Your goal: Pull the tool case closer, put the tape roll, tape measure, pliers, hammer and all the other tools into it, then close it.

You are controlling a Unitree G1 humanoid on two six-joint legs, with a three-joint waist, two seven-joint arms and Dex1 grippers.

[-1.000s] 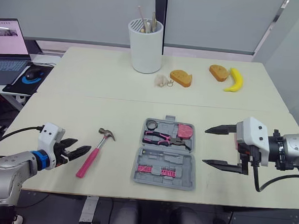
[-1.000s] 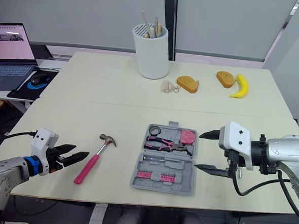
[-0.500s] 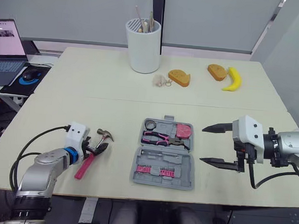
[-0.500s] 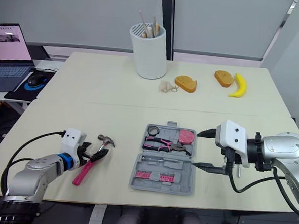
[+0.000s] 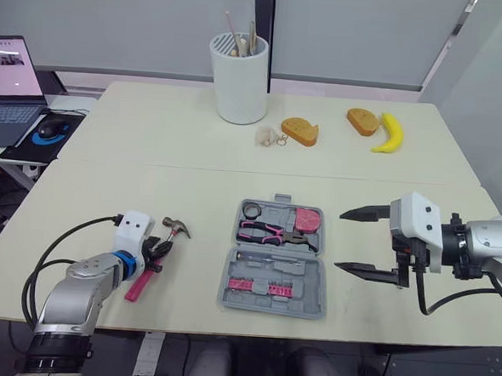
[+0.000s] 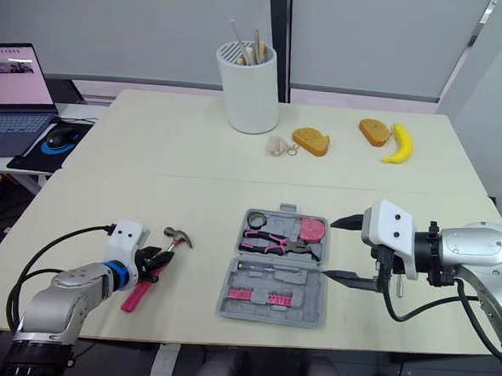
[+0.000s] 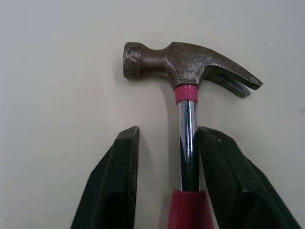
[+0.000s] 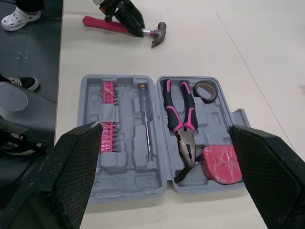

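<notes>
At the left, the left gripper (image 5: 157,252) straddles the steel shaft of a pink-handled claw hammer (image 7: 188,114) lying on the table, jaws apart, not yet clamped. In the middle, an open grey plastic tool case (image 5: 300,295) already holds a black tape roll (image 5: 252,209), pink-handled pliers (image 5: 270,231) and a pink tape measure (image 5: 309,219). At the right, the right gripper (image 5: 341,240) hovers just beside the case, jaws wide apart. Packing the hammer and closing the case appear to remain.

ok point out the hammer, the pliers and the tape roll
hammer (image 7: 186,64), left wrist view, on its steel head
pliers (image 8: 190,117), right wrist view, on a pink handle
tape roll (image 8: 206,99), right wrist view, on the ring's near rim
</notes>
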